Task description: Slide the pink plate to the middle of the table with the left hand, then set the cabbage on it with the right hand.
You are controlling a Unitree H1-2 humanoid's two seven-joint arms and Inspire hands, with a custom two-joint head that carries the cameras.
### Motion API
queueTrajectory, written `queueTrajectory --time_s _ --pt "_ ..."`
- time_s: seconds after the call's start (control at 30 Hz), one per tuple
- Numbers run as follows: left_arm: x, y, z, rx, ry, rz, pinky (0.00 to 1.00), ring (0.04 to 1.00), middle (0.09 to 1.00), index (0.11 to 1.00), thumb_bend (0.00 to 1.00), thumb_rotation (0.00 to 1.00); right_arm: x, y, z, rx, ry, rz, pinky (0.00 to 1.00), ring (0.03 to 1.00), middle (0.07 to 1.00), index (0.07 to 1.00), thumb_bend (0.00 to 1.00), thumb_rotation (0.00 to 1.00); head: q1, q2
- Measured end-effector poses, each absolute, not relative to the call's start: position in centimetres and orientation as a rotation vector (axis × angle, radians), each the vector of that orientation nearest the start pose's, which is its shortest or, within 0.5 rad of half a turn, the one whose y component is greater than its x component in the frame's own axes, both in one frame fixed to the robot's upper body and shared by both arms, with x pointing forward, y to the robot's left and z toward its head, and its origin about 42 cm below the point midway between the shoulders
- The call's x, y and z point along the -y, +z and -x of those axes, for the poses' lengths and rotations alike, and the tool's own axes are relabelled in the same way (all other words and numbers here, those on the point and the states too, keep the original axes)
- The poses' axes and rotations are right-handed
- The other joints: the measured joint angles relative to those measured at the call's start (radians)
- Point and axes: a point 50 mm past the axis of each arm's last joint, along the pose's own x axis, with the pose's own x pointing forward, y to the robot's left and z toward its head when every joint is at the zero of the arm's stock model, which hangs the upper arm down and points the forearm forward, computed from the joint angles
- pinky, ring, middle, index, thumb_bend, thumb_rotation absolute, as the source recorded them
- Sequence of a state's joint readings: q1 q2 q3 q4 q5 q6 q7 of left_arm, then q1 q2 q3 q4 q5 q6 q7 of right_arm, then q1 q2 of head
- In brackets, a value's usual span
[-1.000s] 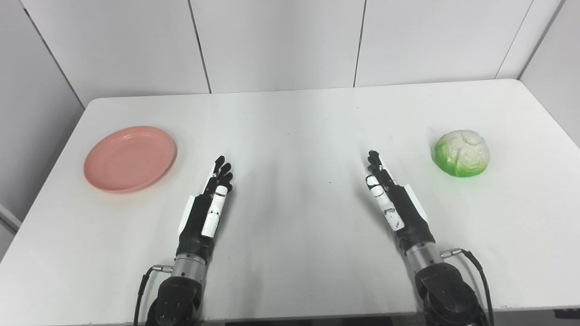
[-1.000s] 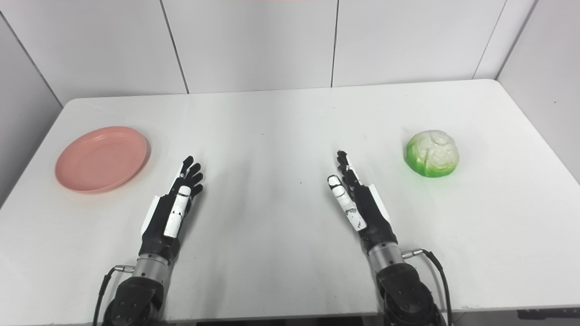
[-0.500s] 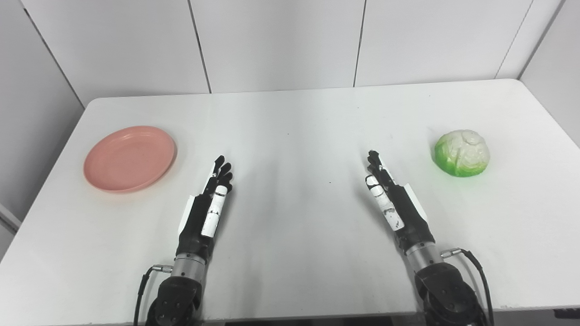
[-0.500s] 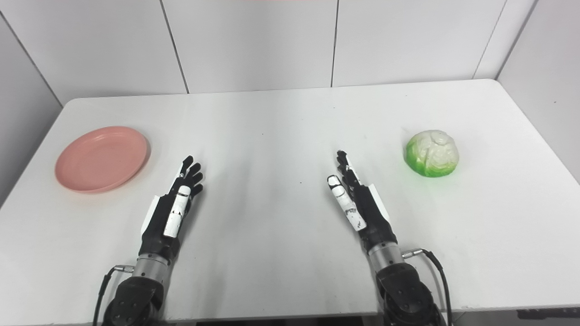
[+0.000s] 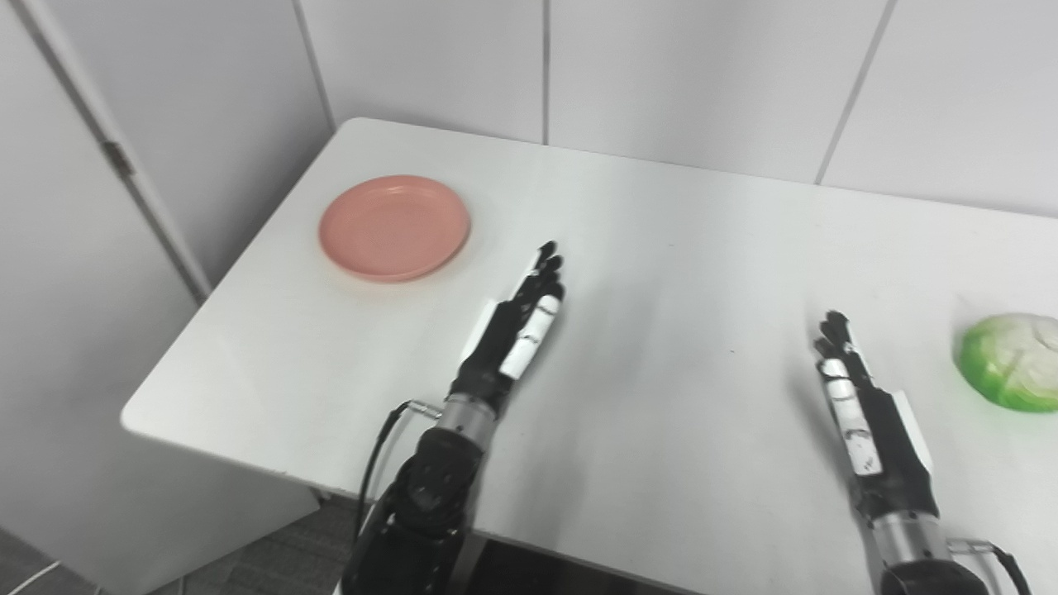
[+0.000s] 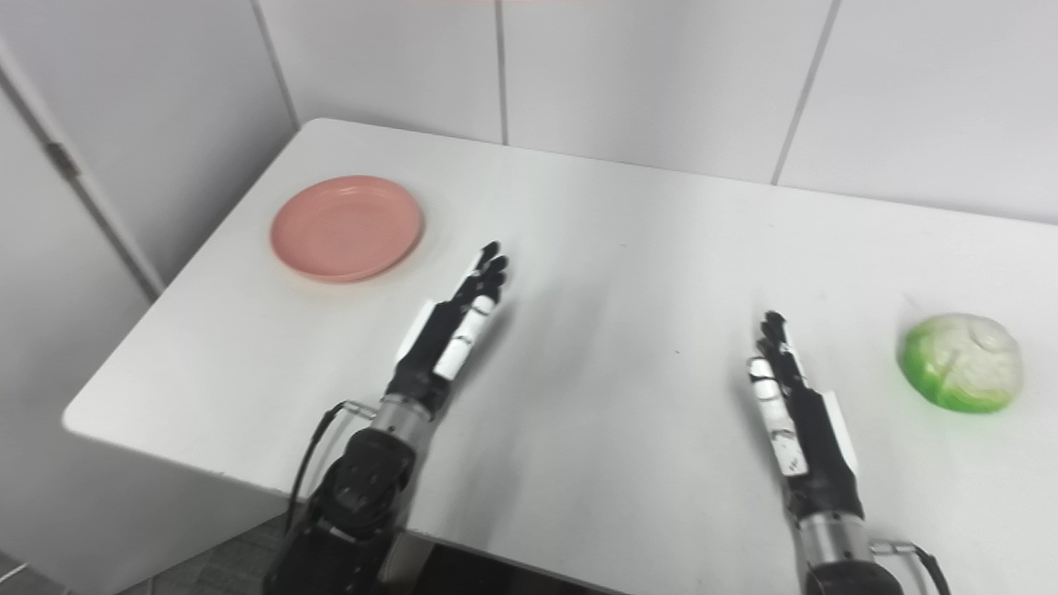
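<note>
Left fingers [image 6: 489, 268]: stretched out straight and lying pretty much side by side, nothing in them, tips aimed at the far side of the table and a bit right.

Left hand [image 6: 450, 330]: flat-ish, edge up, white thumb on top, hovering low over the white table [image 6: 595, 430] or maybe resting on it, honestly can't tell which. Sits to the near right of the plate, not touching it.

Right fingers [image 6: 774, 330]: same deal, extended and close together, empty, pointing away toward the far edge.

Right hand [image 6: 798, 421]: held edge-up over the near right part of the table, thumb lying along the top. Left of the cabbage with a clear gap of bare tabletop in between.

Pink plate [image 6: 347, 226]: round, shallow, empty, sitting flat near the far left corner of the table. So it's off to the left, not in the middle.

Cabbage [image 6: 963, 373]: green around the bottom, pale whitish on top, resting on the table at the right side. In the left eye view its right edge is cut off by the frame edge [image 5: 1012, 361].

Arms: both come up from the near edge, dark wrists, a thin cable [image 6: 318, 438] looping by the left wrist.

Surroundings: plain grey-white wall panels [image 6: 645, 74] behind the table, and some grey floor showing at the near left.
</note>
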State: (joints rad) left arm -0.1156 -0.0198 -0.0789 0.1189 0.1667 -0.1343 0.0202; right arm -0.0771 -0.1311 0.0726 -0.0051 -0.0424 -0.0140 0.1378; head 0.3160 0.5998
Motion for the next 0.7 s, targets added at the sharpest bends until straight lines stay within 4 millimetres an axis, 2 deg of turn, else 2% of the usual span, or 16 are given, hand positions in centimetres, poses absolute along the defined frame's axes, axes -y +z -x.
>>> queueTrajectory --time_s 0.03,0.1,0.23,0.7 --pt "-16.78 10.61 -32.04 0.144 -0.106 -0.151 0.96 0.971 0.975 0.964 0.39 1.0 22.03 11.9 -30.78 0.085 0.226 0.184 1.0 1.0 1.0 1.0 0.22 1.0 0.014 -0.017" --pt "-16.34 10.66 -32.32 0.153 -0.114 -0.149 0.96 0.97 0.974 0.964 0.39 1.0 22.04 11.99 -30.79 0.098 0.226 0.19 1.0 1.0 1.0 1.0 0.21 1.0 0.014 -0.017" --pt "-16.04 10.67 -32.61 0.182 -0.109 -0.142 0.96 0.972 0.973 0.966 0.4 1.0 22.21 11.97 -30.78 0.109 0.226 0.195 1.0 1.0 1.0 1.0 0.18 1.0 0.023 -0.041" --pt "-15.91 10.73 -32.98 0.206 -0.106 -0.135 0.96 0.967 0.968 0.959 0.42 1.0 22.18 11.9 -30.83 0.107 0.221 0.191 1.0 1.0 1.0 1.0 0.15 1.0 0.014 -0.063"
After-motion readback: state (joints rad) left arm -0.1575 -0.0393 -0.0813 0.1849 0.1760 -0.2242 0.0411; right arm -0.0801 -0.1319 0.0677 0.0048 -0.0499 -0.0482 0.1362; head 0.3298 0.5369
